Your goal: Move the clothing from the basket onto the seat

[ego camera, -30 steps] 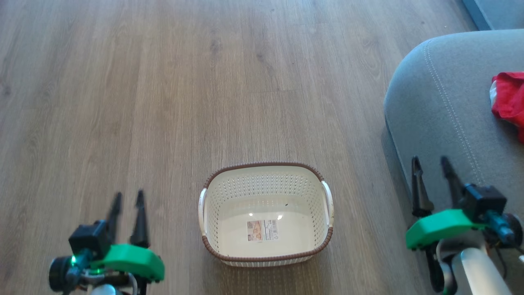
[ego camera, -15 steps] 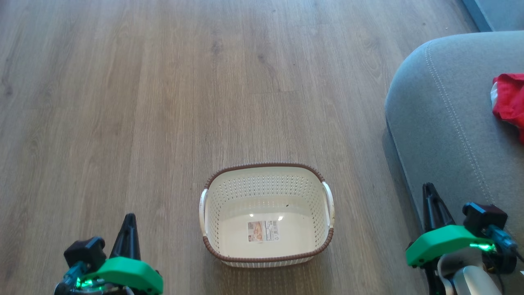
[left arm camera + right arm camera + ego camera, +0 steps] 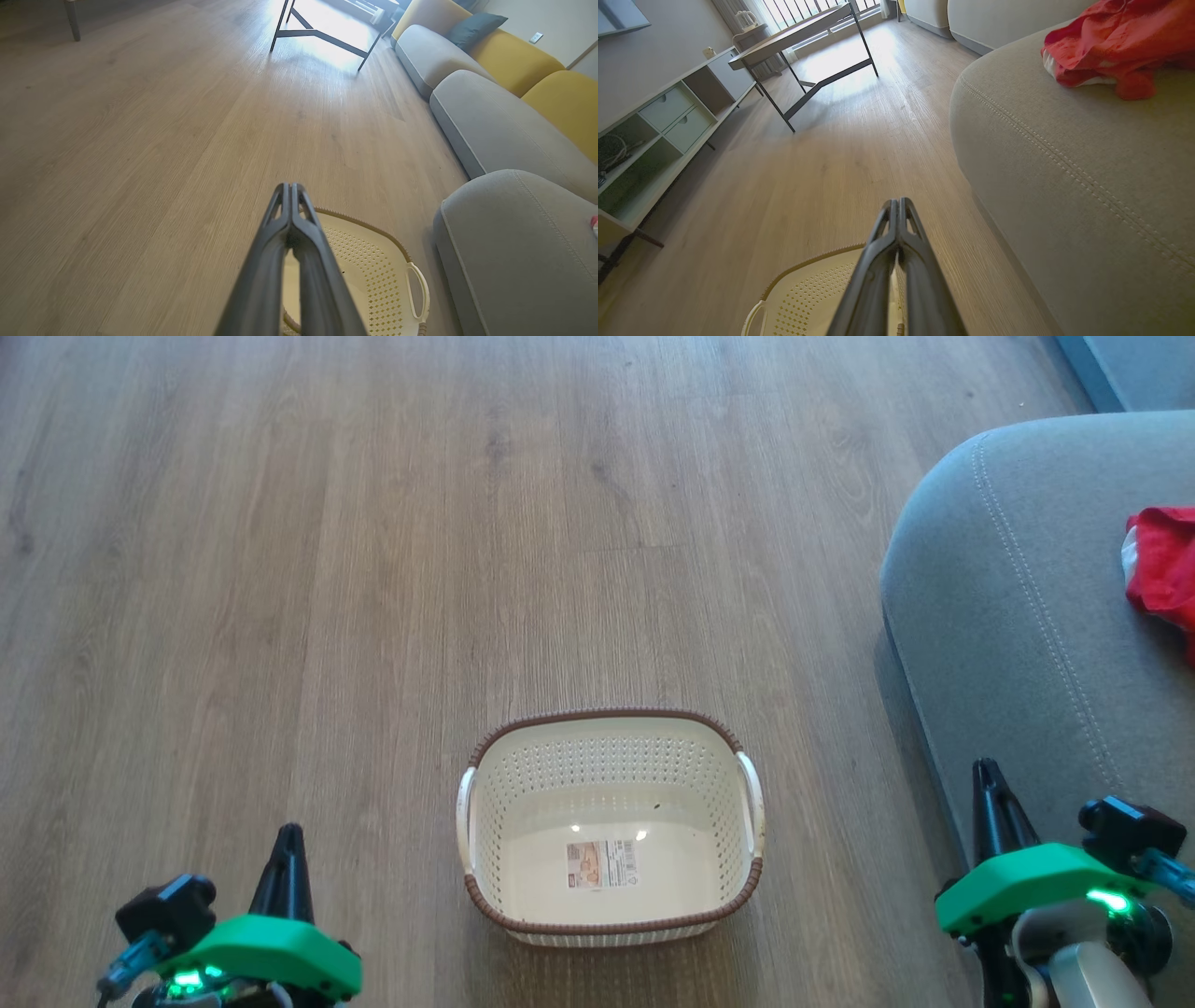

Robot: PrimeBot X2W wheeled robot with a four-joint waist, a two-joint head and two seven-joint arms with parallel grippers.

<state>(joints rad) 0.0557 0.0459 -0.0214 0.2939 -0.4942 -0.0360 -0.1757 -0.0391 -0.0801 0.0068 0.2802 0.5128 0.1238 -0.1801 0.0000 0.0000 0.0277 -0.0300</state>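
The red clothing (image 3: pixel 1162 565) lies on the grey seat (image 3: pixel 1018 616) at the right edge of the head view, well apart from the cream basket (image 3: pixel 609 715), which stands on the wooden floor (image 3: pixel 373 569) at lower centre, the label (image 3: pixel 602 863) on its bottom showing. The left gripper (image 3: pixel 286 831) at lower left and the right gripper (image 3: pixel 986 767) at lower right both have their fingers pressed together, holding nothing.

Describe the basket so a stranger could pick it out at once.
Start at the wood floor beside the rounded corner of the grey seat. The basket stands there, apart from the seat. It is cream-white with perforated sides, a brown rim and a label on its bottom.
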